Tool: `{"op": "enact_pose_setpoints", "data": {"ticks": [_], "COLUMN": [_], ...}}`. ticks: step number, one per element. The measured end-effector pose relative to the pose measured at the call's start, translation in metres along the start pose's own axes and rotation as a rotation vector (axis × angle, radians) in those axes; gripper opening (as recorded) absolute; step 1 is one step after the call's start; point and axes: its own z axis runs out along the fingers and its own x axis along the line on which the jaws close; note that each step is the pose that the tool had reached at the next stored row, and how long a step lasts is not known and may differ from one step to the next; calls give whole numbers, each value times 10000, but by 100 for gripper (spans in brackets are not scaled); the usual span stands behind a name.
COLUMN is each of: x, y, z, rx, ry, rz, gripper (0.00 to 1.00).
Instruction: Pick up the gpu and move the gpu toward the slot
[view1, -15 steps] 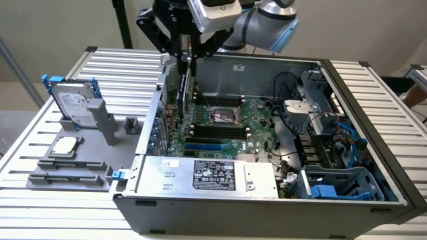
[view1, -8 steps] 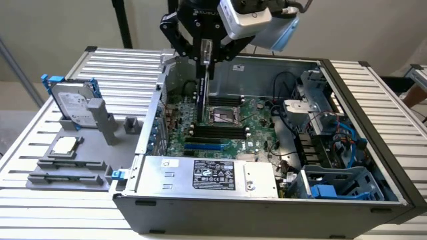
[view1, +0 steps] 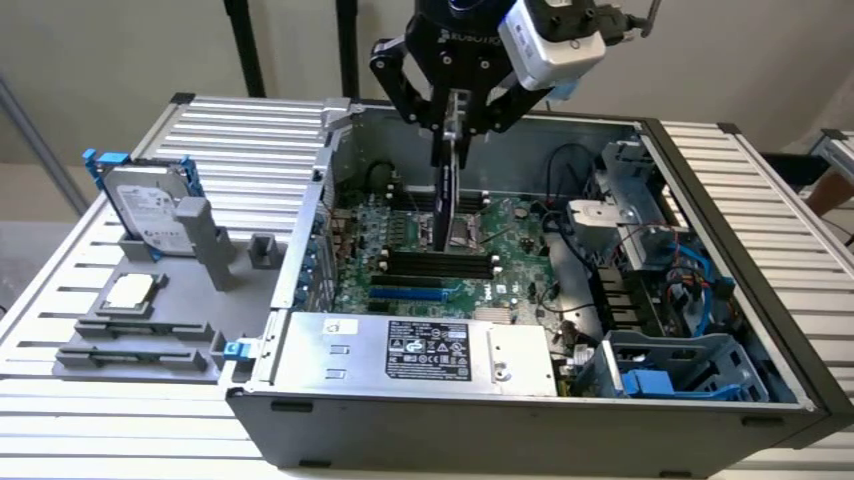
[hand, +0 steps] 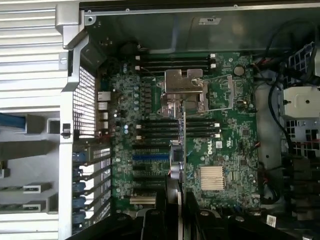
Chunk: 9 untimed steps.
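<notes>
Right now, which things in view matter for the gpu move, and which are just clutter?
Job: thin dark gpu card, held edge-on in black gripper; green motherboard with slots.
Lying about: silver hard drive with blue rails; grey holder tray; silver power supply.

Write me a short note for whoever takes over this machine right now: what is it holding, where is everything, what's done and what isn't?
Gripper: shut on the gpu, which hangs edge-down, clear of the board.
Position: above the motherboard inside the open computer case, over the memory and socket area.
Done: gpu picked up and carried over the case.
Left: gpu is not seated in any slot yet; the blue slot lies nearer the power supply.
Hard drive stands on the grey fixture, untouched.
</notes>
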Motion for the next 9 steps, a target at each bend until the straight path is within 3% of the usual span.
{"op": "enact_pose_setpoints", "data": {"ticks": [3,5,9], "x": [-110,-186,-194], "y": [11,17,16], "z": [18,24,24], "rx": [107,115,116], "ry": [18,39,42], "rz": [4,5,5], "gripper": [26,26,26]}}
